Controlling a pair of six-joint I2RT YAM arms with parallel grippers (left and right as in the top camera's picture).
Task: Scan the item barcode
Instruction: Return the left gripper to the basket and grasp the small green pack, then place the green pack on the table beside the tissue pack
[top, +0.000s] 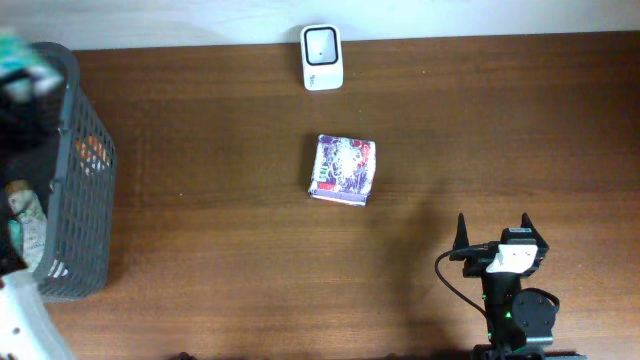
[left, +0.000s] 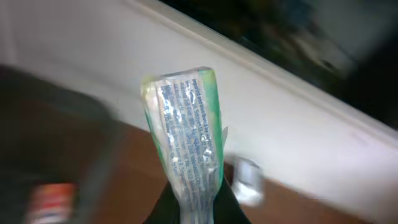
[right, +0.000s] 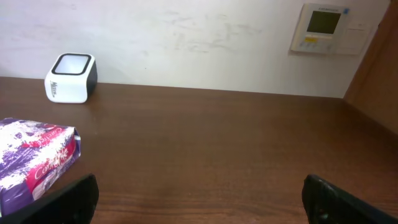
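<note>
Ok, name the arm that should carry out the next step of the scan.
Left. Its tool is shut on a green packet near the basket, ready to go to the scanner. The right tool is open and holds nothing.

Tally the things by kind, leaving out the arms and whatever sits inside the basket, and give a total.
Barcode scanner: 1
Grey basket: 1
Packets: 2 (purple packet lying flat, green packet held aloft)
Total: 4
</note>
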